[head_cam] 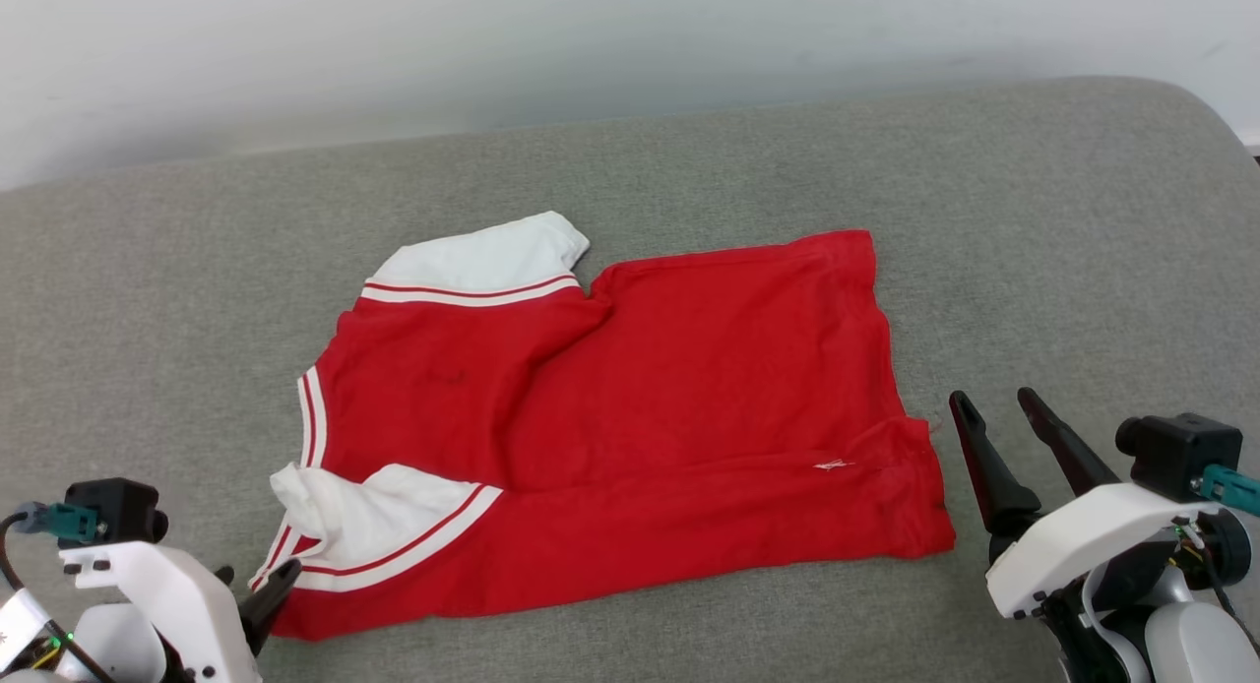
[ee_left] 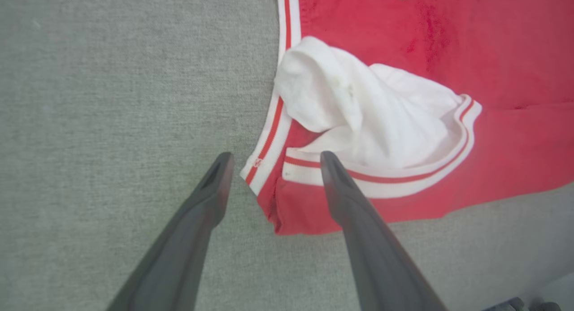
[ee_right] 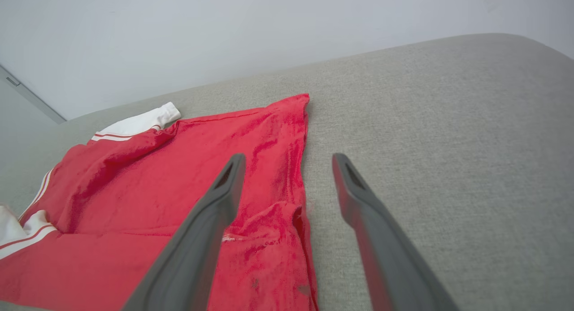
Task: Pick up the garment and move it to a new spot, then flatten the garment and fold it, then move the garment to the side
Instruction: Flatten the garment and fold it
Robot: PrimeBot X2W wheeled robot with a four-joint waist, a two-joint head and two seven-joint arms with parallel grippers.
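The garment [head_cam: 630, 398] is a red T-shirt lying fairly flat on the grey cushion, collar end to the left and hem to the right. Its near long edge is folded over. One white sleeve [head_cam: 482, 255] lies at the far side, and the other white sleeve [ee_left: 372, 118] is bunched at the near left corner. My left gripper [head_cam: 256, 577] is open above that corner, its fingers straddling the striped collar edge [ee_left: 264, 145] with nothing held. Just off the hem's near right corner [ee_right: 296, 221], my right gripper [head_cam: 994, 403] is open and holds nothing.
The grey cushion [head_cam: 1063, 220] stretches well beyond the shirt on every side and curves down at the far right. A pale wall [head_cam: 591, 43] rises directly behind it. Bare fabric [ee_left: 112, 100] lies left of the collar.
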